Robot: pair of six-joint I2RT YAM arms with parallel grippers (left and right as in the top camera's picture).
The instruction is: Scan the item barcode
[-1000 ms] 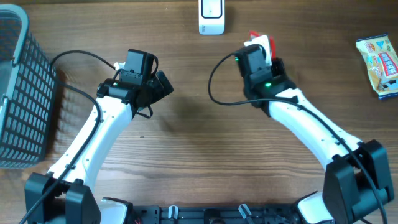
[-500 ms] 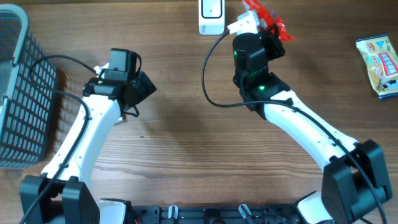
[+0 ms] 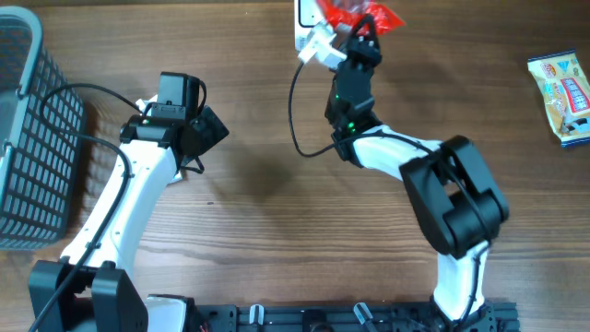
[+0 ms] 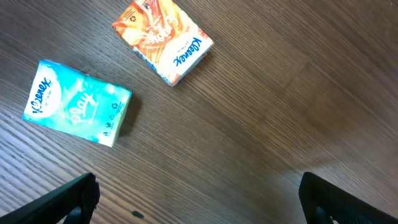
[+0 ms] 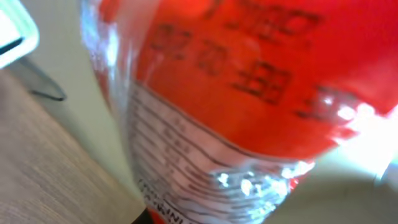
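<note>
The item is a red packet (image 3: pixel 355 13) with a clear printed end, held up at the far edge of the table by my right gripper (image 3: pixel 355 32), which is shut on it. It hangs over the white scanner (image 3: pixel 304 26) and hides part of it. In the right wrist view the red packet (image 5: pixel 236 74) fills the frame, blurred, with lines of print on its clear part; a corner of the scanner (image 5: pixel 12 37) shows at top left. No barcode can be made out. My left gripper (image 3: pixel 207 129) hovers over the left of the table, open and holding nothing (image 4: pixel 199 205).
A grey basket (image 3: pixel 28 129) stands at the left edge. A yellow snack packet (image 3: pixel 562 97) lies at the far right. Under the left wrist lie a teal tissue pack (image 4: pixel 78 102) and an orange tissue pack (image 4: pixel 163 40) on the wood.
My right arm has carried the red packet up and leftward near the far edge, over the scanner. The left arm drew back leftward a little, then held still.
</note>
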